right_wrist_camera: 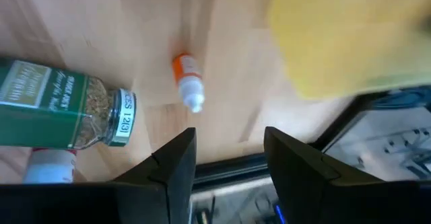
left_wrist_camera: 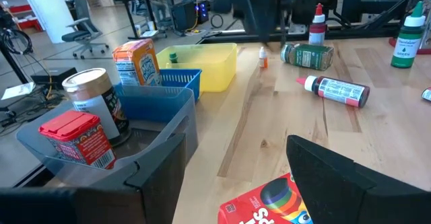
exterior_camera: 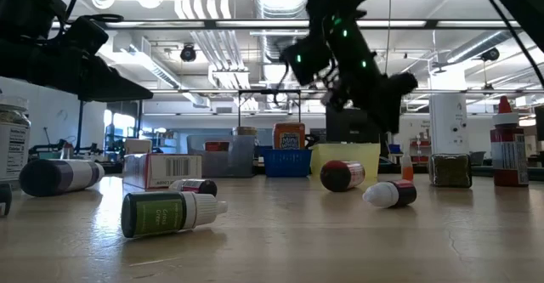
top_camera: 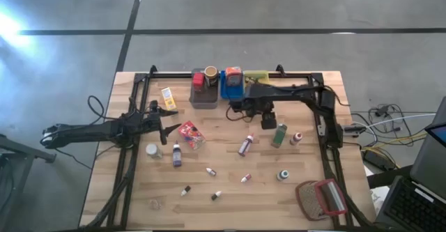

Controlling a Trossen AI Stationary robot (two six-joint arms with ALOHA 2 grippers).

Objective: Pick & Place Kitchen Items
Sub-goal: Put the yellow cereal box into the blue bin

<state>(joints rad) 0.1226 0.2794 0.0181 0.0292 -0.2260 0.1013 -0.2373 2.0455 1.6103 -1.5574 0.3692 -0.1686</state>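
Kitchen items lie scattered on the wooden table: a red packet, a purple bottle, a red-labelled bottle, a green herb jar on its side and a tiny white-capped orange bottle. My right gripper hangs open above the table near the yellow bin, slanting down, nothing between its fingers; the white-capped orange bottle lies on the wood below it. My left gripper waits open at the table's left, just left of the red packet.
Along the far edge stand a grey bin holding a red tin and a can, a blue bin with an orange box, and the yellow bin. A red-framed mesh object lies at the near right. Small bottles dot the near half.
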